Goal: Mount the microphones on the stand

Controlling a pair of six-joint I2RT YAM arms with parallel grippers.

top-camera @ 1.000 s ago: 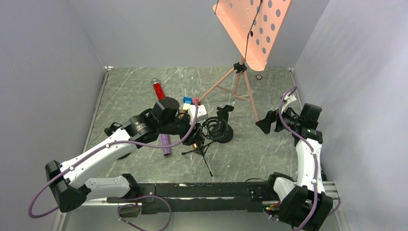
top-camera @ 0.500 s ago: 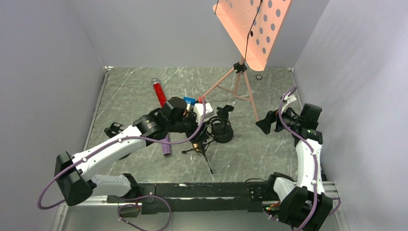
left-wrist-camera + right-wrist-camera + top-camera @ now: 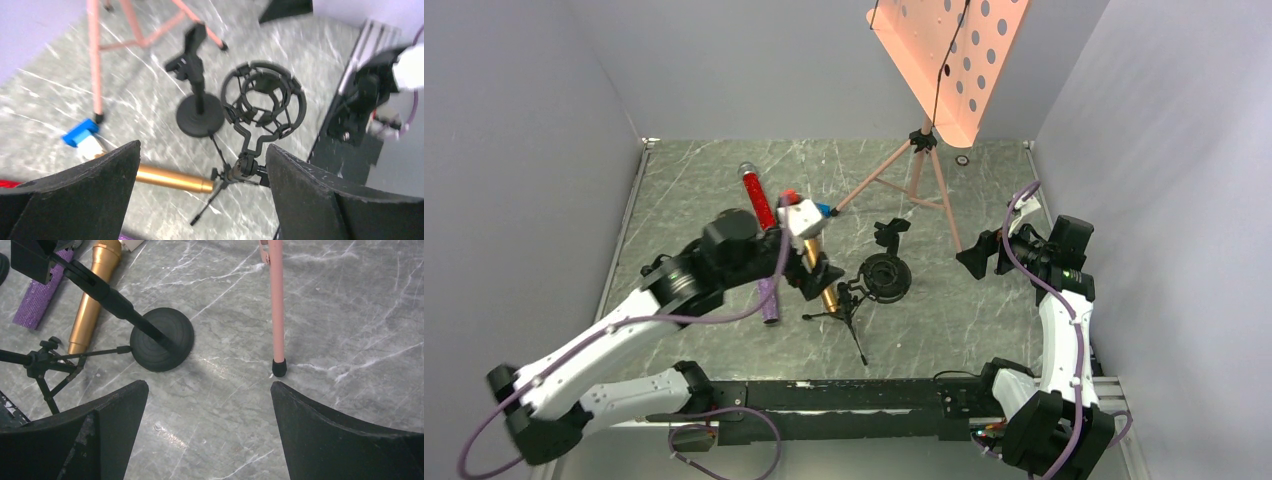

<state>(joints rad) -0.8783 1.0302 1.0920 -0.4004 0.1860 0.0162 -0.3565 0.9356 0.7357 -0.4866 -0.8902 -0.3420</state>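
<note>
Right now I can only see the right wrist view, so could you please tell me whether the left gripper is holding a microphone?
Observer: No, the left gripper is open and empty; the gold microphone lies on the table below it.
Operator: Where is the third one, please?
Observer: The red microphone lies flat toward the back of the table, left of the pink stand.
Operator: And is any holder filled?
Observer: The ring mount on the small tripod is empty.

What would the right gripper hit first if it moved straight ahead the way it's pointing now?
Probably just bare tabletop: the open right gripper aims at marble between the black round-base stand and the pink music stand's foot. Neither sits in its line, though depth is hard to judge.
</note>
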